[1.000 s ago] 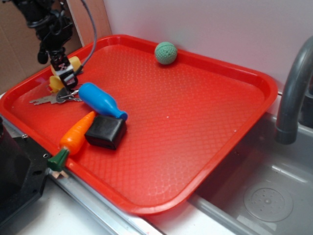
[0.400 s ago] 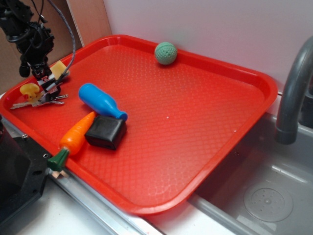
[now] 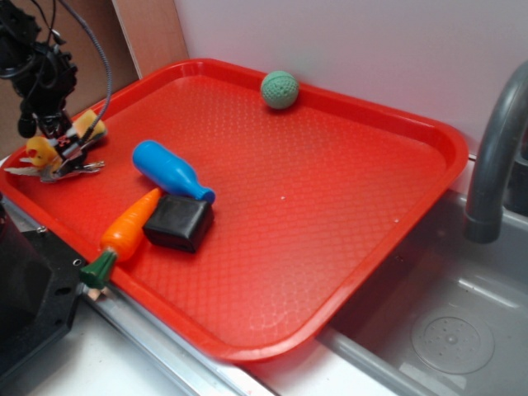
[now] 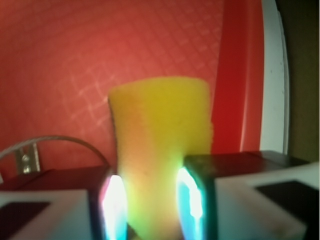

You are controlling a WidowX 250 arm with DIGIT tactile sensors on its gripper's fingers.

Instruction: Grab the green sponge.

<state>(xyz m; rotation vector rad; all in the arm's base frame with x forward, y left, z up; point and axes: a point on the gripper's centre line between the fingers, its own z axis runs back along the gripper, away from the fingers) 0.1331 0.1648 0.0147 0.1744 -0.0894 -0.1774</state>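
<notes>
The green sponge [image 4: 160, 125] is a yellow foam block, pinched at its near end between my two pads. My gripper [image 4: 150, 200] is shut on it; the foam narrows where the pads press. In the exterior view the gripper [image 3: 59, 142] hangs over the tray's far left corner. There the green sponge [image 3: 91, 125] sticks out to its right, just above the red tray [image 3: 330, 190]. Its dark scouring face shows as a strip along its lower side.
A yellow duck [image 3: 37, 148] and a bunch of keys [image 3: 70, 167] lie right under the gripper. A blue bottle [image 3: 169, 169], a black block [image 3: 178, 223] and a toy carrot [image 3: 128, 231] sit nearby. A green knitted ball [image 3: 280, 89] rests by the back rim. A sink and faucet [image 3: 495, 157] are at the right.
The arm has moved left toward the tray's left corner, carrying the sponge along. The keys and the duck have slid left with it.
</notes>
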